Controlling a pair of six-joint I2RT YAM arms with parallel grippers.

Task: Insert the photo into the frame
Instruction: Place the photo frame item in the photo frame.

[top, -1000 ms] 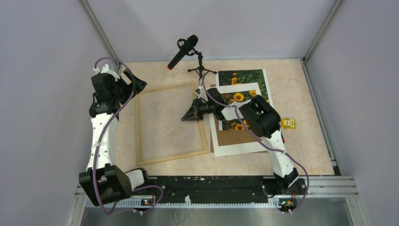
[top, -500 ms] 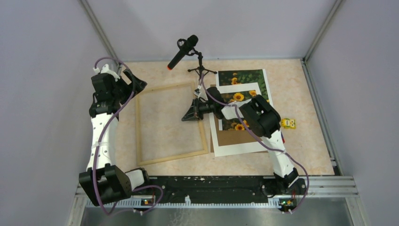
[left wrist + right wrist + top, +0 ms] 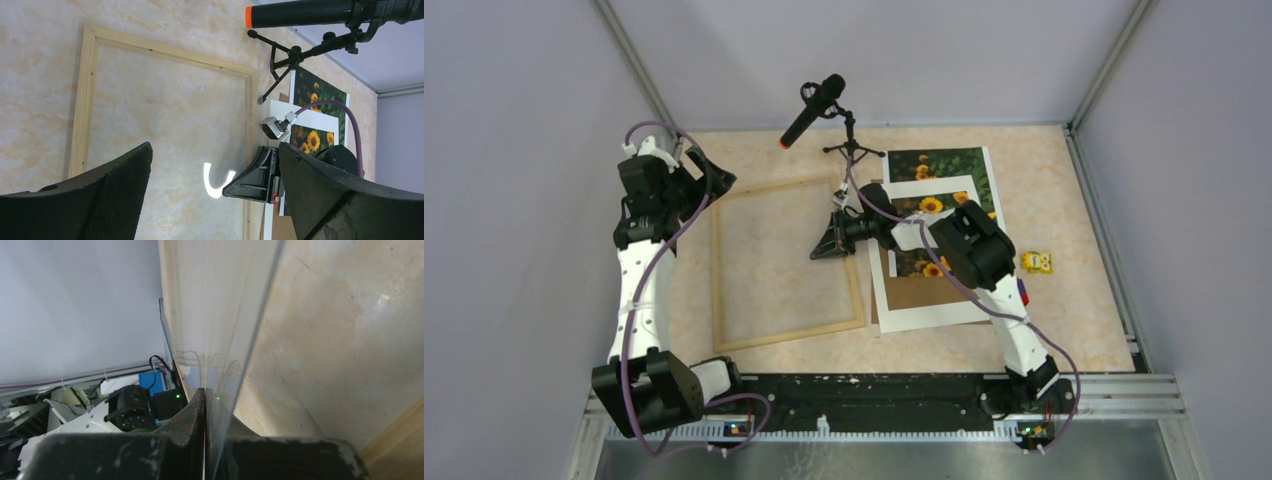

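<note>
While the right tool stays clamped on a clear pane over the frame, the left tool gapes empty; photo remains uninserted.

Frame, 9 o'clock: pale natural wood. Photo, 1 o'clock: yellow sunflowers on dk green, white edge. Mat, 3 o'clock: white; board in its window: plain brown. Table: beige/peach marbled. Mic, 12 o'clock: blk, orange-red tip. L arm, R arm: white w/ blk joints. R wrist view: clear pane, colourless.
</note>
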